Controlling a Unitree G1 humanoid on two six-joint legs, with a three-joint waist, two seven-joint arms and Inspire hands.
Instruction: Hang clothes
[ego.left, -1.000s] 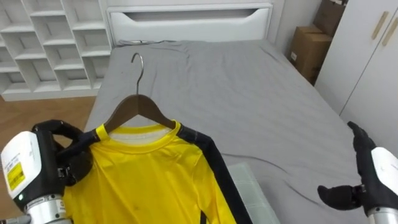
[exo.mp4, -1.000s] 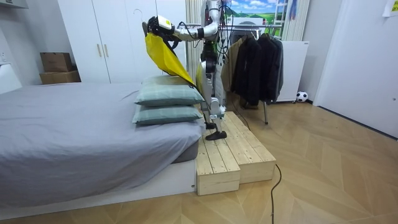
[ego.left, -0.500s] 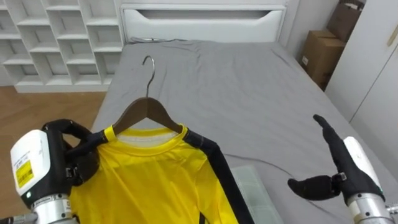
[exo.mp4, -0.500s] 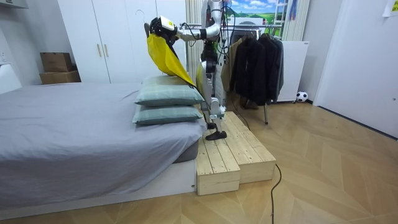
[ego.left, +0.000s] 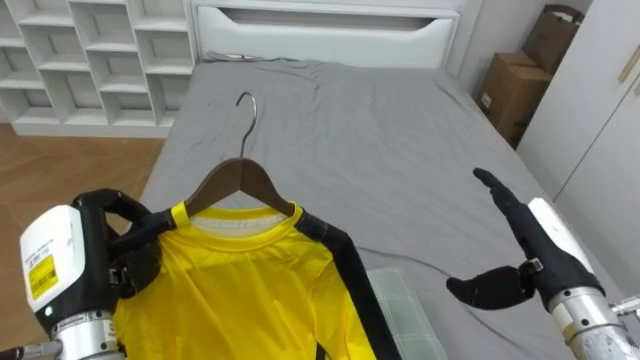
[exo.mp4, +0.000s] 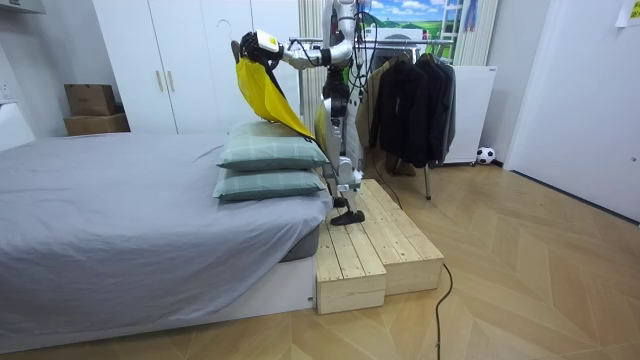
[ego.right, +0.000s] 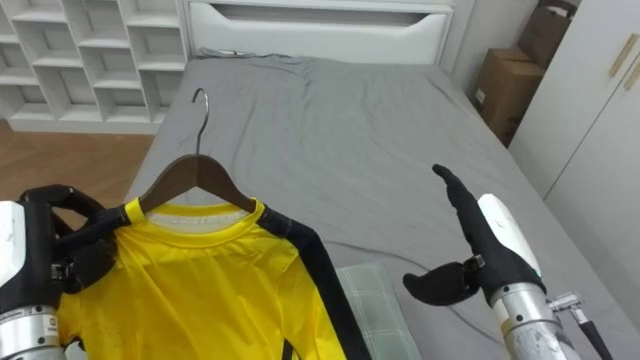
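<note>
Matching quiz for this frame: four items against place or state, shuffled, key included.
Column one
1. left hand
2. right hand
3. brown cardboard box
4. wooden hanger with a metal hook

Column two
A. beside the grey bed, near the white wardrobe
B. open, above the bed
C. in the collar of the yellow long-sleeved shirt
D. shut on the shirt's shoulder

Pairs: 1-D, 2-B, 3-A, 4-C
</note>
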